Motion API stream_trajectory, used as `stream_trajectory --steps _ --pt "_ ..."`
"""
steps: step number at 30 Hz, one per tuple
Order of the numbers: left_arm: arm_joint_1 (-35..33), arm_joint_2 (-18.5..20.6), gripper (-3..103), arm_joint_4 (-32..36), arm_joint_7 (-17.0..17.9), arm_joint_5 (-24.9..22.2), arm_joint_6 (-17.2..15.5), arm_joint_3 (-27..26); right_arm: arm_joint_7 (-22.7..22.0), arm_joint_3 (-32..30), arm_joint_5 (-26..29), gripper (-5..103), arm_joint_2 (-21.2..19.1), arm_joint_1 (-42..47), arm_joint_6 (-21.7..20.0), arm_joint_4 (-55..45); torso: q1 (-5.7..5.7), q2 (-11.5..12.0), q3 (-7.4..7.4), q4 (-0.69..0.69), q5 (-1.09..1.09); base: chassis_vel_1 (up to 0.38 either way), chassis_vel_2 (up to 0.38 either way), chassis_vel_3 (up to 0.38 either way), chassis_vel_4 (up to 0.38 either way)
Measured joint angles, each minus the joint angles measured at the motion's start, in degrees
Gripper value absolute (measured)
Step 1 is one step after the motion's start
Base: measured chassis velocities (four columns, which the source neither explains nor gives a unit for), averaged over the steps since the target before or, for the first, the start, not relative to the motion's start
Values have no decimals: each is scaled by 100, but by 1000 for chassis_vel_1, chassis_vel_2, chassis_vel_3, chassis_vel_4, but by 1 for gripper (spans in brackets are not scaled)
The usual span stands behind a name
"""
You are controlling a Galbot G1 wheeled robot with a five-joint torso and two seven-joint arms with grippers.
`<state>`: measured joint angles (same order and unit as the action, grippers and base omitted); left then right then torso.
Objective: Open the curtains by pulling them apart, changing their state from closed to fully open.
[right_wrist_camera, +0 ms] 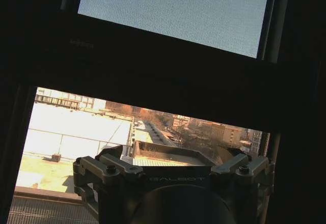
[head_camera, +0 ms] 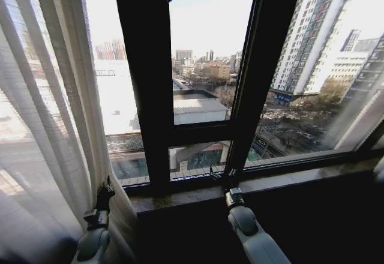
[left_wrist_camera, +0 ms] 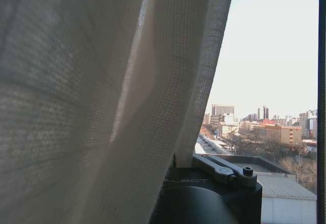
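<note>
The tall sheer white pleated curtain [head_camera: 45, 120] is seen gathered at the left side of the window, its folds hanging down past the dark stone sill [head_camera: 288, 183], while the black window frame bars [head_camera: 144, 84] and the glass to the right stand uncovered. The left gripper [head_camera: 107, 191] is raised against the curtain's inner edge, the fabric [left_wrist_camera: 102, 102] pressed close beside it; whether cloth is held between its fingers cannot be told. The right gripper [head_camera: 221, 174] is held low before the black frame, its fingers [right_wrist_camera: 109, 169] spread wide with nothing between them. "GALBOT" is read on both wrist housings.
</note>
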<state>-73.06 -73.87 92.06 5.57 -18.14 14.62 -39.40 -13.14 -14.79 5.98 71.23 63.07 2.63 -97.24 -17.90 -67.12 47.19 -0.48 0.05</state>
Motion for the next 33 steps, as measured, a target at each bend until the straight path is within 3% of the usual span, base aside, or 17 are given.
stream_trajectory --steps 10,25,33 --pt "61 14 0 -54 1 -15 2 17 -1 -4 0 100 -4 0 0 1 -1 1 2 -8 8 31 39 -23 -36" --pt "140 58 0 -166 3 -29 16 28 0 1 0 100 0 1 0 0 7 -5 -3 2 -2 206 9 -221 -14" --pt "153 91 0 -151 -2 -50 32 35 -1 -5 0 100 -4 0 0 2 -8 5 4 -6 5 10 2 -5 3"
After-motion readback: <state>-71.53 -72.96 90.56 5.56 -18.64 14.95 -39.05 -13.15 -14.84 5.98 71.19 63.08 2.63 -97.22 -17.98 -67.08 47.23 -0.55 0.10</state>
